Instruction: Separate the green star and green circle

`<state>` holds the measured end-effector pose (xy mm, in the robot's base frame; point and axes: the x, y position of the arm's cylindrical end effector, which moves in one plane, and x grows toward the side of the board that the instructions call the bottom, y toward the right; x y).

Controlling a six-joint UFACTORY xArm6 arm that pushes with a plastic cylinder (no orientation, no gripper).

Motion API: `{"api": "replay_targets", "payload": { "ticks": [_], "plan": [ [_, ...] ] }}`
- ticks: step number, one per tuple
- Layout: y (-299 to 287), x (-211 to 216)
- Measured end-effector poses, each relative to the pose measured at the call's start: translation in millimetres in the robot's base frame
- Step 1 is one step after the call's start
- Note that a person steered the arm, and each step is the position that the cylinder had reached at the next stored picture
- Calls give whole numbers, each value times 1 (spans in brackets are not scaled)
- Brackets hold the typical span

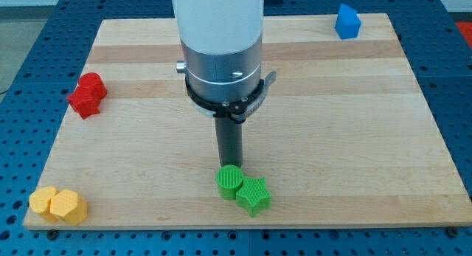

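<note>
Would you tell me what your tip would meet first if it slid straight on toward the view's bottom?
Most likely the green circle: my tip sits just above it in the view, with the green star touching its lower right.

— How is the light on my surface [354, 138]?

— Bright and even, coming mostly from above. Shadows are soft and short: a faint one sits under the green circle [229, 181] and green star [254, 195], another beneath my rod.

— Any glare?

— A pale sheen on my metal collar [221, 68]; my white housing [216, 16] is nearly washed out.

— Sharpness?

— Crisp throughout, with no visible blur. The surface's edges look straight, without obvious bending.
</note>
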<state>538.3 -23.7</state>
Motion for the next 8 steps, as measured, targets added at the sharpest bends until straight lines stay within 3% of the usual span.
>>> {"api": "replay_targets", "payload": {
  "ticks": [2, 3, 4, 5, 7, 8],
  "plan": [
    [0, -2],
    [-6, -35],
    [-51, -58],
    [-118, -49],
    [-146, 62],
    [-136, 80]
  ]
}}
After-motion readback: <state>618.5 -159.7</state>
